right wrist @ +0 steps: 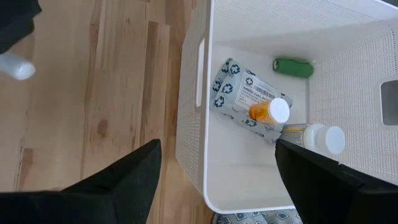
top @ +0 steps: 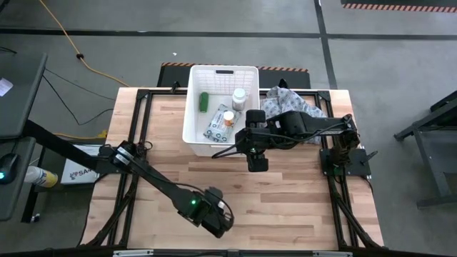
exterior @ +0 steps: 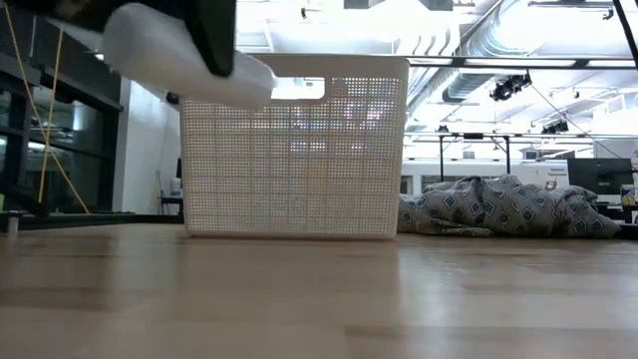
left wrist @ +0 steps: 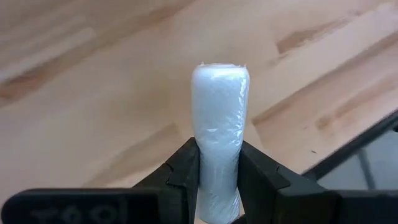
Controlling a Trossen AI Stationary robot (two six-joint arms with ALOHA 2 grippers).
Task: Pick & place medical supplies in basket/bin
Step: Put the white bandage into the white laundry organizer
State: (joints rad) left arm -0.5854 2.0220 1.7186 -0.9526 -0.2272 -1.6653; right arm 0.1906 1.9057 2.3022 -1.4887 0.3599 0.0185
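White tube (left wrist: 219, 137): clamped low on its body between the left gripper (left wrist: 217, 177) fingers, most of its length sticking out past the tips. Held clear of the wooden table (top: 300, 207), near the front edge, well apart from the bin — judged to be mid-carry, lifted so it can clear the wall.

White lattice bin (top: 193, 114): at the table's back centre. Inside lie a wipes packet (right wrist: 239, 93) flat on the floor, an orange vial with white cap (right wrist: 268, 112) on top of it, a green cylinder (right wrist: 293, 67) by one wall, a white bottle (right wrist: 323, 138) by another.

Right gripper (right wrist: 214, 171): hovers over the bin's front edge, fingers spread wide, nothing between them — likely just emptied or waiting.

Grey patterned cloth (top: 289, 101): beside the bin.
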